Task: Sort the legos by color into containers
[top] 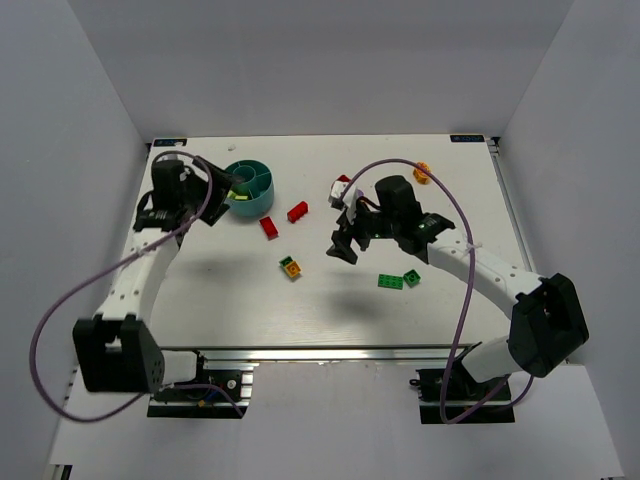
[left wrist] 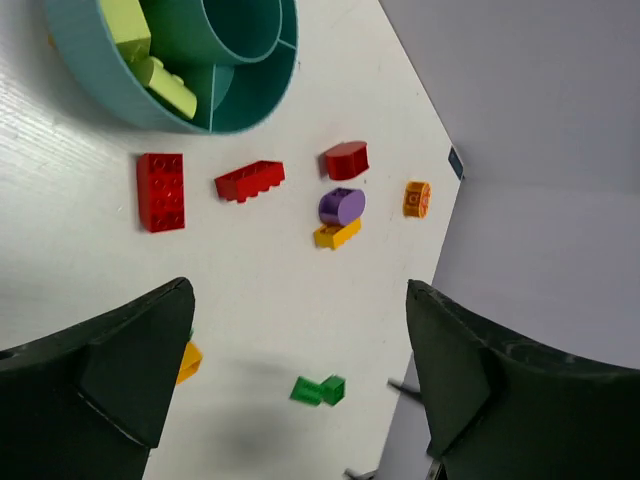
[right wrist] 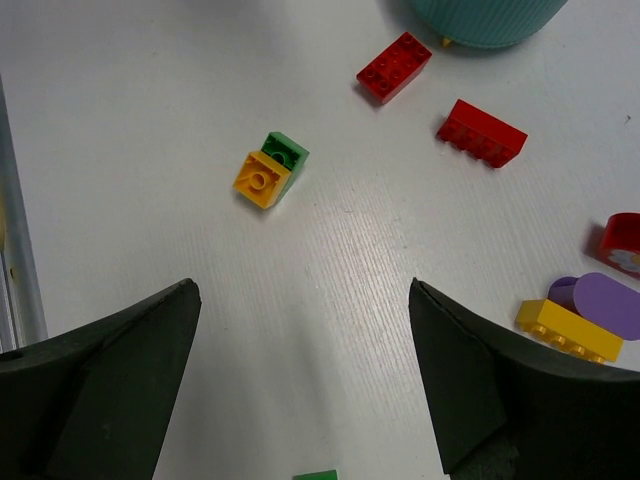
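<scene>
Catches both pincers spread wide with nothing between the fingers: the left gripper (left wrist: 300,372) just beside the teal cup (left wrist: 195,112) at the table's (top: 230,310) far left, the right gripper (right wrist: 300,385) over mid-table. Leaves most legos loose on the white surface: two red bricks (left wrist: 160,190) just beside the cup, a green-and-orange pair (right wrist: 270,170) nearer the middle, a purple piece (right wrist: 608,305) touching a yellow brick (right wrist: 568,330) by a rounded red one, green bricks (top: 399,280) near the front, and an orange piece (top: 422,172) well apart at the far right. Shows only pale yellow-green pieces (left wrist: 150,70) already inside one compartment. Risks dropping two colours into one compartment by closing on either touching pair without parting it first. Risks, too, a brick landing astride the thin inner walls or in the central tube through a careless release, and a shove to the light cup from a low approach. Presents small, glossy, studded bricks, likely to skid under a glancing finger.
</scene>
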Tool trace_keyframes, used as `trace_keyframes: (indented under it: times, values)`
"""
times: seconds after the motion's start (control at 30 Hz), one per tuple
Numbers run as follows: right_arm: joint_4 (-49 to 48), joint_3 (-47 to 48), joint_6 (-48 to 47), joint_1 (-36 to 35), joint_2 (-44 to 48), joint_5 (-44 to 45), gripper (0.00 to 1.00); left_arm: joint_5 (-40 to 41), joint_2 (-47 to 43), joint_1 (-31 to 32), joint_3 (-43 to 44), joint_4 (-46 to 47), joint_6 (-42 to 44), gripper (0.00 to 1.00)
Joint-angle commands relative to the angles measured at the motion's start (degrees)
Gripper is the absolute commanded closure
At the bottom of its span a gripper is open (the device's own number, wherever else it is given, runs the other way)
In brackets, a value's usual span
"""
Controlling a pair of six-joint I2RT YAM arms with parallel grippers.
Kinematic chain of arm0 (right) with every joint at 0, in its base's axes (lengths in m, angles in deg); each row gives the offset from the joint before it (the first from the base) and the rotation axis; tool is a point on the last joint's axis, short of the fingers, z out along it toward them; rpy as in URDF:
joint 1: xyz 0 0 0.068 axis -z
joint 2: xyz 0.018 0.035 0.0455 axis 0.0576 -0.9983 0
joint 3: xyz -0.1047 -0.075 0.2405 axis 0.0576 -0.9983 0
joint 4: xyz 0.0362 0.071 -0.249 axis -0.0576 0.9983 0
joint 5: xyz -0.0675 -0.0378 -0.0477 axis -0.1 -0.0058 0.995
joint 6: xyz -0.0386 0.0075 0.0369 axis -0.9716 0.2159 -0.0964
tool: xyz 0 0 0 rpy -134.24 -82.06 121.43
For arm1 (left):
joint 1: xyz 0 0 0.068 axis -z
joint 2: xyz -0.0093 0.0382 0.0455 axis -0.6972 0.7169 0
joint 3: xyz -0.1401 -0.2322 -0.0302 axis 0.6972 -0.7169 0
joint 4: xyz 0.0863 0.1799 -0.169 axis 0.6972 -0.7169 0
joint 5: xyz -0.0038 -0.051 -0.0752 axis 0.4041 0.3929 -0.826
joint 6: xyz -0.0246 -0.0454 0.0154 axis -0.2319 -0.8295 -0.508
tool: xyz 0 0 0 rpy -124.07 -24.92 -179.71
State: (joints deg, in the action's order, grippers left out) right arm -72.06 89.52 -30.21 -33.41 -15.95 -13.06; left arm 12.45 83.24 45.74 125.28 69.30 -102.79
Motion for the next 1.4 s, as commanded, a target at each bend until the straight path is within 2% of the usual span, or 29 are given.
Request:
trace_keyframes:
  times: [0.0, 0.1, 0.2, 0.23, 0.37, 0.53, 0.7, 0.8, 1.37]
  values:
    - [-0.3, 4.7, 3.6, -0.1, -2.8, 1.1, 0.11, -5.8, -8.2, -1.5, -5.5, -0.7, 11.8, 0.04]
    - [2.3, 10.4, 8.6, -1.7, -6.3, 5.5, 0.11, -2.1, -14.9, -1.5, -9.8, -5.1, 15.9, 0.02]
    - [8.5, 16.2, 14.0, -3.7, -14.2, 10.8, 0.11, 1.2, -21.9, -1.5, -14.5, -7.4, 17.0, 0.02]
    - [11.8, 19.9, 15.5, -4.2, -15.9, 13.1, 0.13, 2.2, -23.6, -1.5, -15.5, -8.2, 16.7, 0.02]
    - [17.5, 26.5, 19.9, -6.3, -22.4, 11.2, 0.29, 6.2, -30.5, -1.5, -20.5, -10.9, 15.7, 0.02]
    - [18.0, 28.3, 22.8, -11.7, -26.9, 17.3, 0.31, 10.5, -36.7, -1.5, -21.6, -17.0, 15.6, 0.02]
    - [20.3, 30.5, 26.8, -15.6, -31.9, 24.5, 0.3, 12.3, -40.3, -1.5, -21.6, -20.7, 15.1, 0.02]
    - [20.6, 30.6, 27.4, -15.9, -33.8, 25.7, 0.3, 14.5, -42.0, -1.5, -22.1, -21.3, 14.2, 0.02]
    - [19.5, 34.4, 28.7, -17.1, -38.4, 24.6, 0.33, 13.7, -43.1, -1.5, -23.7, -20.4, 13.3, 0.02]
